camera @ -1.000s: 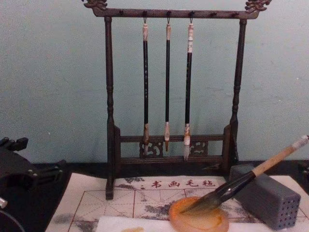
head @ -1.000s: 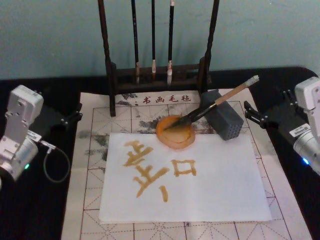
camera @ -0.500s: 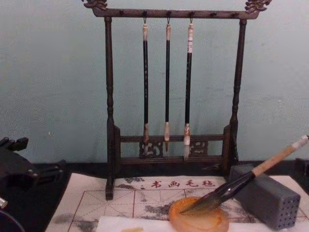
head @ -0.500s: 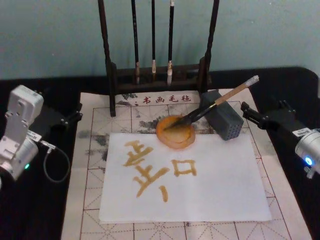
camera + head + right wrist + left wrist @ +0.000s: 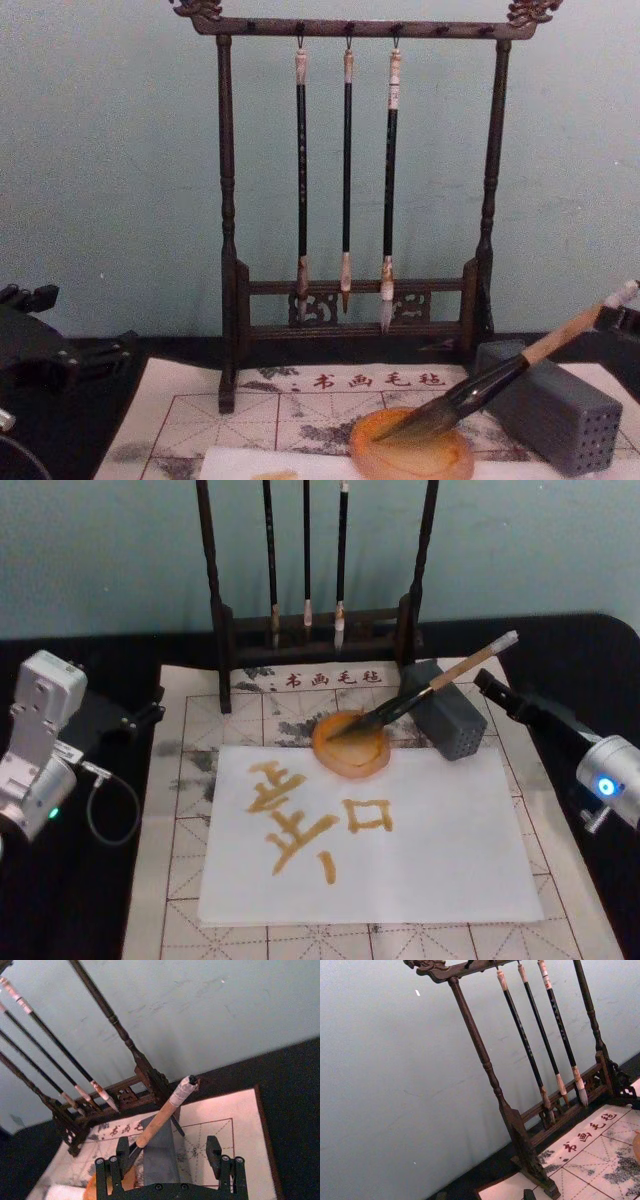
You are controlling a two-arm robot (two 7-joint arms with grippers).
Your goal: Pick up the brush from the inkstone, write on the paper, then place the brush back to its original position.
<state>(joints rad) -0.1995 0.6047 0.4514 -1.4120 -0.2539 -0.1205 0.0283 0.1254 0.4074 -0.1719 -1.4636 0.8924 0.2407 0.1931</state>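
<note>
Large calligraphy brush (image 5: 432, 684), tan wooden handle, whitish end, glossy black collar: found propped aslant, dark tuft laid in the round orange-amber translucent inkstone dish (image 5: 350, 771), handle borne on the grey rectangular block with small holes (image 5: 450, 723).

Right gripper (image 5: 486, 683) is noted at the right of the red-gridded cream felt mat (image 5: 180, 880), reaching in just beside the upper handle, near the whitish end. In the right wrist view its black fingers (image 5: 214, 1147) are seen spread wide, with the handle still ahead of their tips, closer to one finger than the other. The brush is not clamped; contact with the nearer finger cannot be made out.

Plain white paper sheet (image 5: 440, 860) lies on the mat in front of the inkstone, its far edge tucked at the dish; amber strokes are marked on its left half.

Left gripper (image 5: 150, 710) is parked at the mat's left edge, well apart from the brush; it is spread open.

A dark wooden rack (image 5: 220, 630) stands behind.
</note>
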